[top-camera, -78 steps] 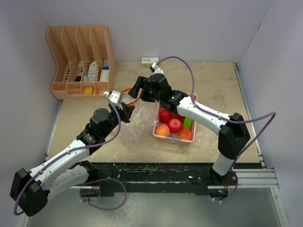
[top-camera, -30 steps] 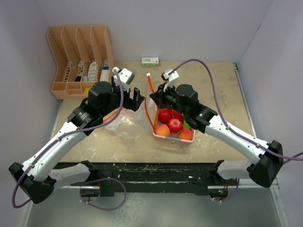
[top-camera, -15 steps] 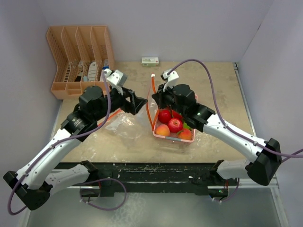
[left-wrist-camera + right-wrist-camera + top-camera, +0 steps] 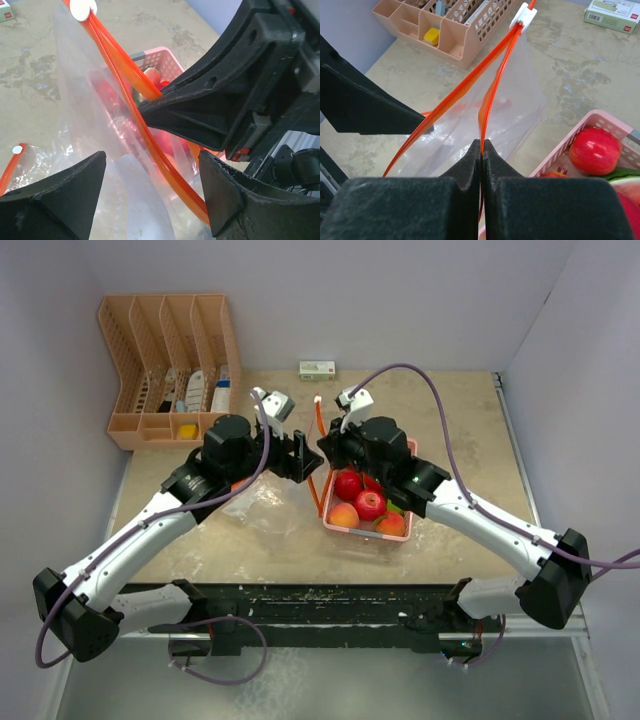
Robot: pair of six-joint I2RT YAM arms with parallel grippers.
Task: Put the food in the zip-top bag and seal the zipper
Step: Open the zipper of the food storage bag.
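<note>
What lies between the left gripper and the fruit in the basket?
The orange zipper and clear film of the bag, held up by the shut right gripper; the left wrist view shows it.

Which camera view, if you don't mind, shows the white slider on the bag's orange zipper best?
The right wrist view: the slider sits sharp and unobstructed at the far end of the zipper. The left wrist view cuts it off at the top edge; the top external view shows only a tiny white speck.
</note>
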